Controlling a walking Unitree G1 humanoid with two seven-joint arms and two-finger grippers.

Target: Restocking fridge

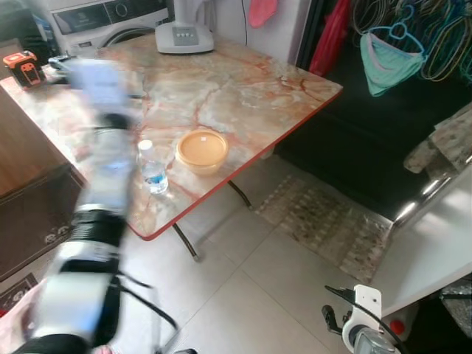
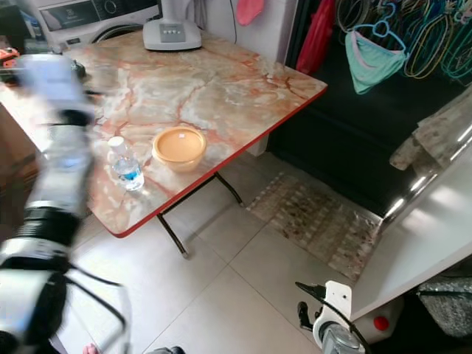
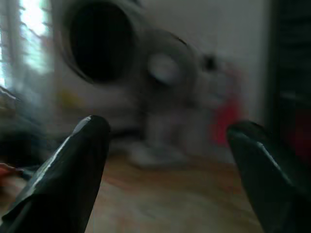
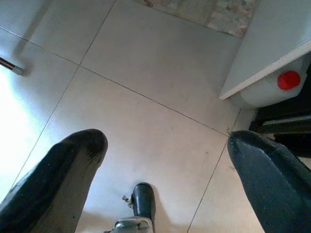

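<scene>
Presently we list: water bottle upright near the desk front edge, just beside an orange bowl. Our left pincer, fingers wide, is blurred above the desk, apart from the bottle. Right pincer, wide and empty, hangs over the tiled floor.

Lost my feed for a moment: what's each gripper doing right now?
Left gripper: open, empty, raised over the table.
Right gripper: open, empty, hanging low over the floor.
</scene>
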